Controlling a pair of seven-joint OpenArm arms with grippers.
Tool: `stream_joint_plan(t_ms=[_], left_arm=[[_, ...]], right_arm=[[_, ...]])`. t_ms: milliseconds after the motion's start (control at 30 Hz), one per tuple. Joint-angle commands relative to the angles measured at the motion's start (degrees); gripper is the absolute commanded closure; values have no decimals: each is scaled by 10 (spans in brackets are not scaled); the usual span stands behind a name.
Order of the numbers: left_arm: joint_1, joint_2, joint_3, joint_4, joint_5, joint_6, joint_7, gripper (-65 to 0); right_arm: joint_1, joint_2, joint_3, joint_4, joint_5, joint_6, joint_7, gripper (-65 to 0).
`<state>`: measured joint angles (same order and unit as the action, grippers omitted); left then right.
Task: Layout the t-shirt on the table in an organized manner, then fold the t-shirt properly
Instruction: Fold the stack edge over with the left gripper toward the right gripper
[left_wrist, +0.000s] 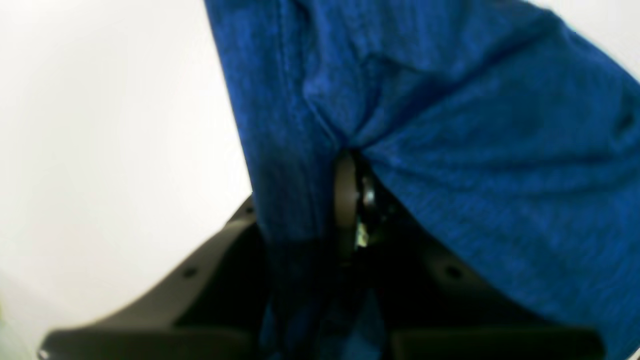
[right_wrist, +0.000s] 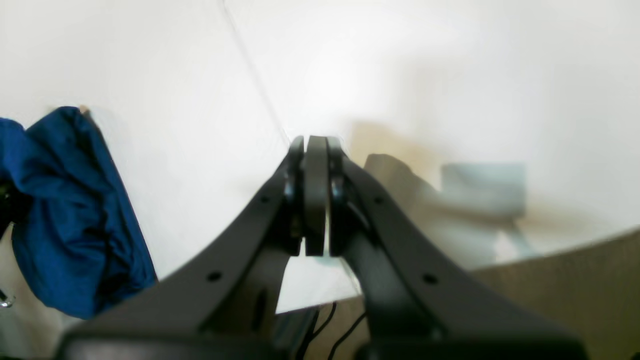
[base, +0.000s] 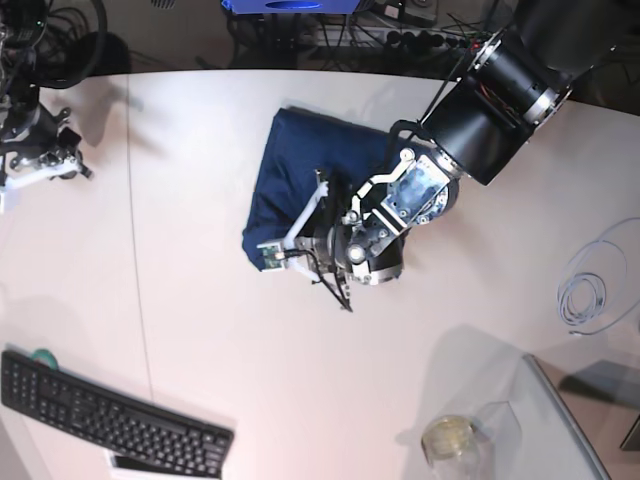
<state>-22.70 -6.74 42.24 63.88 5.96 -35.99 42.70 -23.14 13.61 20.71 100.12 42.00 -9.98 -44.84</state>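
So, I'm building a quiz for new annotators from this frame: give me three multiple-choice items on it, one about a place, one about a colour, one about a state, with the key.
1. Where does the keyboard lie in the base view?
A. lower left of the table
B. upper right
C. on the shirt

2. What colour is the t-shirt?
A. red
B. dark navy blue
C. white

3. How is the left gripper?
A. wide open above the cloth
B. out of view
C. shut on the t-shirt

Key: 1 A, it sits at the table's lower-left corner; 2 B, blue in every view; 3 C, the fabric bunches where the fingers meet in the left wrist view.
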Motion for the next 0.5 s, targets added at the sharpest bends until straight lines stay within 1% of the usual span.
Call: stream_joint_plan(t_ms=[0,100,333,467], left_arm=[[-12,17,-9,-14,1,3,0,0],[-14,58,-19,-62,1,3,-1,0],[-20,119,-26,-117,0,3,1,0],[-20,144,-93,-150,1,5,3,0]], right_arm=[[-6,8,14,9,3,4,8,0],[-14,7,32,9,3,4,8,0],[-18,-19,70,9,3,4,8,0],[-18,-20,71,9,3,4,8,0]])
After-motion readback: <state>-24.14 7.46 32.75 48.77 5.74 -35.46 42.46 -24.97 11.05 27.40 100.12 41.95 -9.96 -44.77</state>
